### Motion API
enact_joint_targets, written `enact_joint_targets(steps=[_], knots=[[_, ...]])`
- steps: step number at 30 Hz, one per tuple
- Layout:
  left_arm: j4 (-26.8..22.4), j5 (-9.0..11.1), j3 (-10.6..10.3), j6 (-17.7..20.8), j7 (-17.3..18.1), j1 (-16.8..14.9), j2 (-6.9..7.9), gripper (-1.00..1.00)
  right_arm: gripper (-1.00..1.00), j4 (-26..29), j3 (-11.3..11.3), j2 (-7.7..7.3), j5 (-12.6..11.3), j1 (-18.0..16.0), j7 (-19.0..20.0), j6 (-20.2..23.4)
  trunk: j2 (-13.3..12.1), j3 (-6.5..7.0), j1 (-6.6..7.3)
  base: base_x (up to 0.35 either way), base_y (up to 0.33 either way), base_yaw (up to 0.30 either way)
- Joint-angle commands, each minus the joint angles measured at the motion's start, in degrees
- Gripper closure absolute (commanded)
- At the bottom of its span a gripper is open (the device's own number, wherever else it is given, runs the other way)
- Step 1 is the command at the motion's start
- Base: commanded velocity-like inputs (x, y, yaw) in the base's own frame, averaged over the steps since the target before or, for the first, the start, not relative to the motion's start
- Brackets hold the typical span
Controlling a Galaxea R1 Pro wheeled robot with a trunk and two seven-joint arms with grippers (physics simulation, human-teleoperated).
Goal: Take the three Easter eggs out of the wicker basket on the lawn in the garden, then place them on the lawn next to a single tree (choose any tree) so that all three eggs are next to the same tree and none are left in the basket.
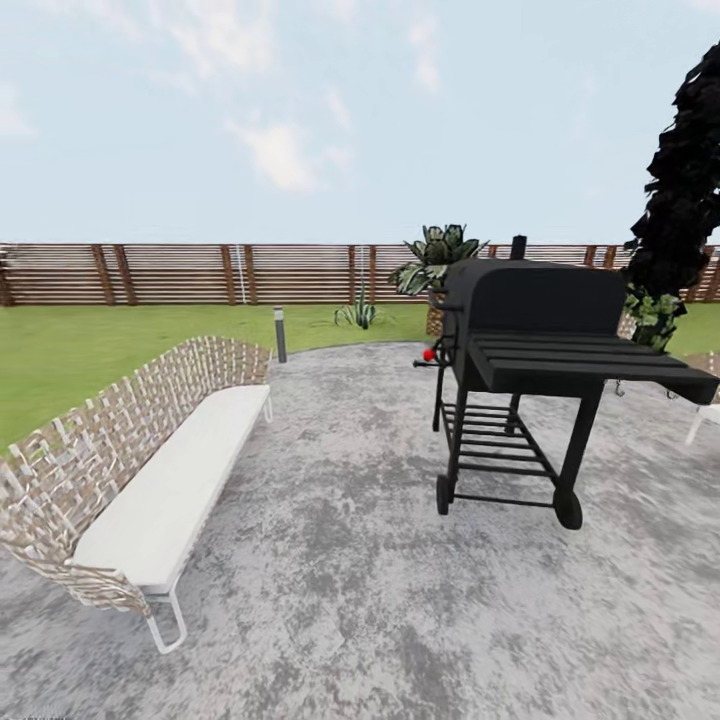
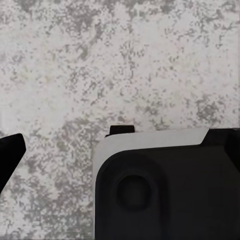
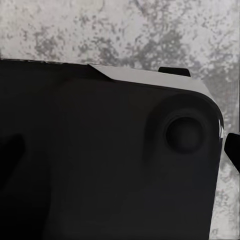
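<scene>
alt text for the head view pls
A black grill stands on a grey paved patio, with a woven bench at left. Beyond lie the lawn, a slat fence and a short palm.

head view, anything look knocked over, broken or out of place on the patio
Nothing stands out. The woven bench and black grill both stand upright on the grey patio, apart from each other, with the lawn beyond.

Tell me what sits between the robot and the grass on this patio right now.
A pale woven bench lines the paved patio's left edge and a black barbecue grill stands right of centre. Between them the paving runs unobstructed to the lawn, past a short bollard light. No basket or eggs are in view.
</scene>
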State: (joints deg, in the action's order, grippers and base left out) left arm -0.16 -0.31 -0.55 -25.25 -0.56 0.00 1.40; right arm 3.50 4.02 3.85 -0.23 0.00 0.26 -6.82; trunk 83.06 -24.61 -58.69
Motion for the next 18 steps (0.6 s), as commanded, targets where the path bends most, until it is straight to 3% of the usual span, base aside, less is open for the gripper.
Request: enact_joint_targets(steps=[1,11,18], knots=[[0.0,0.0,-0.1,-0.2,-0.1,0.0,0.00,-1.00,-1.00,0.0,0.4,-0.03,0.0,0.0,0.0,-0.1,0.0,-0.07,-0.03,0.301,-0.035,0.266],[0.0,0.0,-0.1,-0.2,-0.1,0.0,0.00,-1.00,-1.00,0.0,0.4,0.01,0.0,0.0,0.0,-0.1,0.0,-0.38,-0.03,0.246,-0.126,0.269],[0.0,0.0,-0.1,-0.4,-0.1,0.0,0.00,-1.00,-1.00,0.0,0.4,0.01,0.0,0.0,0.0,-0.1,0.0,-0.69,-0.03,0.060,-0.049,0.258]])
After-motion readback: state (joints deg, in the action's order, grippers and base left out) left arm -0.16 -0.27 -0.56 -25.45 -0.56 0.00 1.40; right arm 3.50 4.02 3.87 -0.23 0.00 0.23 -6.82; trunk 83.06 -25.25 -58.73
